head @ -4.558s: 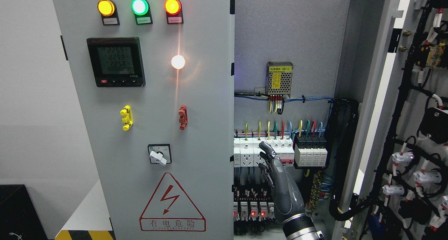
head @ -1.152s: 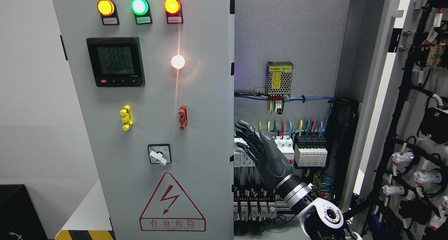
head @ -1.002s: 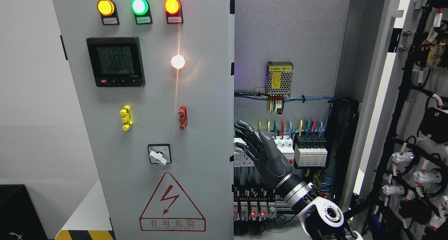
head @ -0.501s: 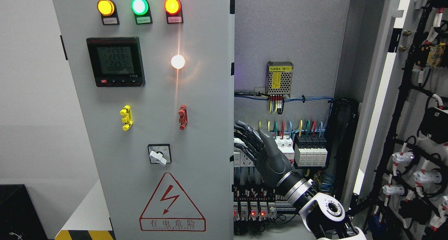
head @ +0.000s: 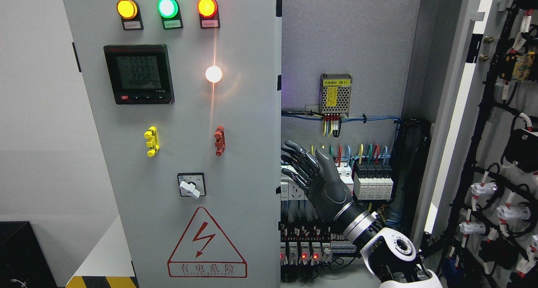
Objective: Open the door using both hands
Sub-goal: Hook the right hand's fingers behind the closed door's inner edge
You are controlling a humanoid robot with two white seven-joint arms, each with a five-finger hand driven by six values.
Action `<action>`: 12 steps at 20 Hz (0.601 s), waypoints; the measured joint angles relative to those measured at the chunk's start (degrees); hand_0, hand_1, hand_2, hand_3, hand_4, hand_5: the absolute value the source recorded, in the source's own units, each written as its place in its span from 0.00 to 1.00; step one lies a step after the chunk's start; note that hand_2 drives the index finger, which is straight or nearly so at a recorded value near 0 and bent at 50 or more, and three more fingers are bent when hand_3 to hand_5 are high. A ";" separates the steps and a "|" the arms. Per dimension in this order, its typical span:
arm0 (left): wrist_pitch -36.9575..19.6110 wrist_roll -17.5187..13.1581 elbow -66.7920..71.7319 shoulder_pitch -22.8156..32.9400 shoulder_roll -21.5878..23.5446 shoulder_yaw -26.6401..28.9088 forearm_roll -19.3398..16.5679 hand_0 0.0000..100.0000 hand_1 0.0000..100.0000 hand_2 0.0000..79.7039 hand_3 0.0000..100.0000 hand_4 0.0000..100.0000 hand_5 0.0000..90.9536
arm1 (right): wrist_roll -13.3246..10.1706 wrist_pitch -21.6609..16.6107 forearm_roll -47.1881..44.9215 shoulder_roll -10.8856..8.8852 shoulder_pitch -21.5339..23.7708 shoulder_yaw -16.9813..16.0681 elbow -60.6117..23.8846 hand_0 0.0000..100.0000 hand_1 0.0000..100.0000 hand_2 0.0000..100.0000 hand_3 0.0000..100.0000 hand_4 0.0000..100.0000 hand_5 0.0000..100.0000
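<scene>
Right hand (head: 317,180) is hovering with fingers (head: 296,162) spread apart, gripping nothing, just right of the closed left door (head: 235,153), inside the open cabinet (head: 344,40).

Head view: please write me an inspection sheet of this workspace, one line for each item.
Surface: grey left door, shut.
Job's things: right door swung open; cabinet interior exposed.
Clutter: nothing seen.
Grippers: right hand open, fingers spread, beside left door's edge, holding nothing; left hand not in view.
Cables: coloured wires above breakers; black harness on right door.
Surroundings: three lamps lit, meter on, warning triangle.
</scene>
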 measured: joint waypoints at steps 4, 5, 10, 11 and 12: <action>0.00 0.00 0.00 0.00 0.00 0.00 0.00 0.00 0.00 0.00 0.00 0.00 0.00 | 1.02 0.00 -0.23 0.00 -0.08 -0.12 0.18 0.19 0.00 0.00 0.00 0.00 0.00; 0.00 0.00 0.00 0.00 0.00 0.00 0.00 0.00 0.00 0.00 0.00 0.00 0.00 | 1.17 0.03 -0.28 0.00 -0.15 -0.15 0.22 0.19 0.00 0.00 0.00 0.00 0.00; 0.00 0.00 0.00 0.00 0.00 0.00 0.00 0.00 0.00 0.00 0.00 0.00 0.00 | 1.40 0.13 -0.40 0.00 -0.73 -0.23 0.71 0.19 0.00 0.00 0.00 0.00 0.00; 0.00 0.00 0.00 0.00 0.00 0.00 0.00 0.00 0.00 0.00 0.00 0.00 0.00 | 1.47 0.14 -0.41 0.00 -0.85 -0.24 0.86 0.19 0.00 0.00 0.00 0.00 0.00; 0.00 0.00 0.00 0.00 0.00 0.00 0.00 0.00 0.00 0.00 0.00 0.00 0.00 | 2.01 0.14 -0.42 0.00 -1.00 -0.26 0.97 0.19 0.00 0.00 0.00 0.00 0.00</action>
